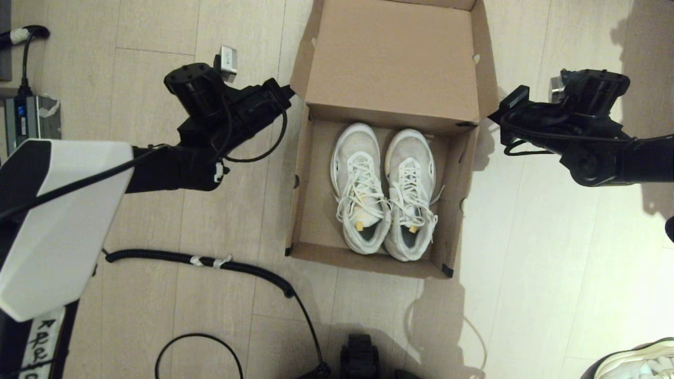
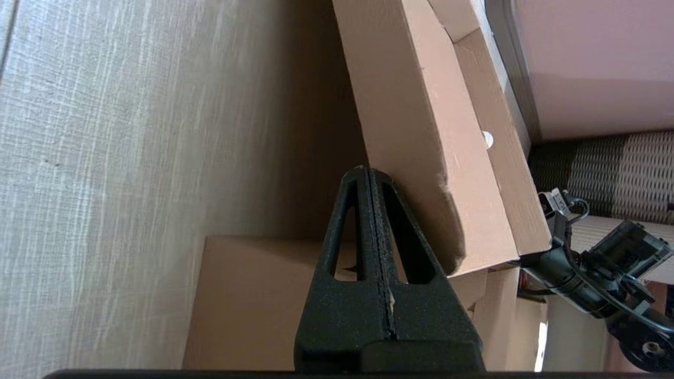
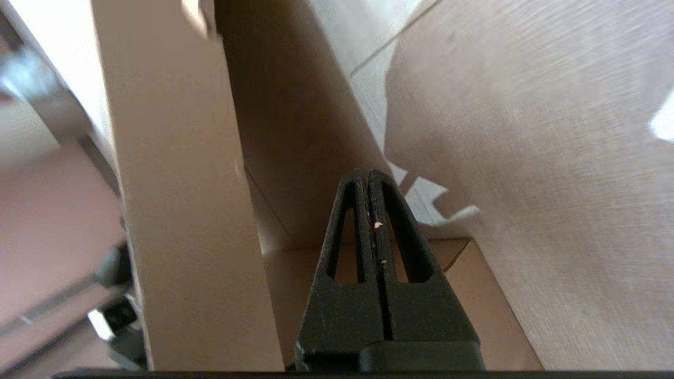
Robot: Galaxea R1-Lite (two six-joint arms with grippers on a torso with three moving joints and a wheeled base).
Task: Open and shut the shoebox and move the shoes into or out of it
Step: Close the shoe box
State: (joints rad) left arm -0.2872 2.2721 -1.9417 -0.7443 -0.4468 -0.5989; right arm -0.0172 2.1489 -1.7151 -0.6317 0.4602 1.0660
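The brown shoebox point(image 1: 310, 189) stands open on the floor, its hinged lid point(image 1: 392, 58) tipped right back toward the floor. Inside lie the two white mesh shoes point(image 1: 384, 192) side by side, toes toward the lid. My left gripper point(image 1: 287, 93) is shut and empty, its tip against the lid's left side flap point(image 2: 416, 131). My right gripper point(image 1: 495, 115) is shut and empty too, its tip at the lid's right side flap point(image 3: 179, 200). Both sets of fingers are pressed flat together, as seen with the left gripper point(image 2: 367, 171) and the right gripper point(image 3: 367, 172) in the wrist views.
A black corrugated cable point(image 1: 210, 261) runs over the wooden floor left of the box. Another whitish sneaker point(image 1: 640, 363) shows at the bottom right corner. A grey device point(image 1: 31, 118) sits at the far left edge.
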